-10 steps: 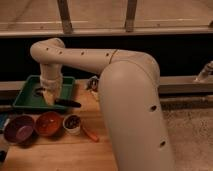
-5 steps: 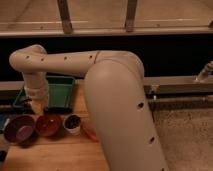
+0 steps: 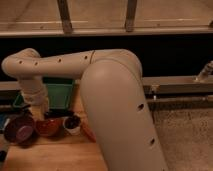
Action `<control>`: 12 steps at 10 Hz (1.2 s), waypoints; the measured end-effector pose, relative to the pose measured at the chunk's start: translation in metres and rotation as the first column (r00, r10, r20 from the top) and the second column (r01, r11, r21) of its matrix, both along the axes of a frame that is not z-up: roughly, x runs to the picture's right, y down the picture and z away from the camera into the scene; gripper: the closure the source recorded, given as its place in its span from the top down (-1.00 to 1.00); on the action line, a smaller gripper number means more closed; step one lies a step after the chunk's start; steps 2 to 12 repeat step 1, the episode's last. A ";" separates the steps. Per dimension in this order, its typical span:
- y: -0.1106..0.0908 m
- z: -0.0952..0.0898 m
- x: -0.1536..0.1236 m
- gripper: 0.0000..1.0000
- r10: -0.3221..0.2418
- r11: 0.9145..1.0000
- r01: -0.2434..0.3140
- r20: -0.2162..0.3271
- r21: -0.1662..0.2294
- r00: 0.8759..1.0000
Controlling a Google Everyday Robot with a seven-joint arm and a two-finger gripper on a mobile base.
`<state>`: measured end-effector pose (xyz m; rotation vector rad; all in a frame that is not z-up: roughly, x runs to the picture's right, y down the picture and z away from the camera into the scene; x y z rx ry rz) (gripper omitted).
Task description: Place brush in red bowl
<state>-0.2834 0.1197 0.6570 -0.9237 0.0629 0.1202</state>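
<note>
- Reaching down at the left of the camera view, the cream arm (image 3: 60,62) bends at its wrist (image 3: 34,92), and the gripper (image 3: 49,114) sits at its lower end, just above the red bowl (image 3: 48,128).
- Whether the gripper is spread, pressed together or pinching anything cannot be told; it shows only as a dark patch under the wrist.
- The brush cannot be picked out for certain. If it is anywhere, it is lost in that dark patch over the red bowl's rim, so its long axis and the way it points cannot be told.
- Counted on the wooden table (image 3: 55,155): two bowls, the red one and one purple bowl (image 3: 19,130) just beside it on the left.
- One white cup (image 3: 72,125) stands just right of the red bowl.
- One orange stick (image 3: 88,133) lies beside the cup, slanting down to the right.
- One green tray (image 3: 61,93) sits behind the row.
</note>
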 end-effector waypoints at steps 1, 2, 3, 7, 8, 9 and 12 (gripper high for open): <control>0.004 -0.001 0.002 -1.00 -0.011 1.000 0.011 -0.014 -0.002 1.000; 0.004 -0.001 0.002 -1.00 -0.011 1.000 0.011 -0.014 -0.002 1.000; 0.004 -0.001 0.002 -1.00 -0.011 1.000 0.011 -0.014 -0.002 1.000; 0.004 -0.001 0.002 -1.00 -0.011 1.000 0.011 -0.014 -0.002 1.000; 0.004 -0.001 0.002 -1.00 -0.011 1.000 0.011 -0.014 -0.002 1.000; 0.004 -0.001 0.002 -1.00 -0.011 1.000 0.011 -0.014 -0.002 1.000; 0.004 -0.001 0.002 -1.00 -0.011 1.000 0.011 -0.014 -0.002 1.000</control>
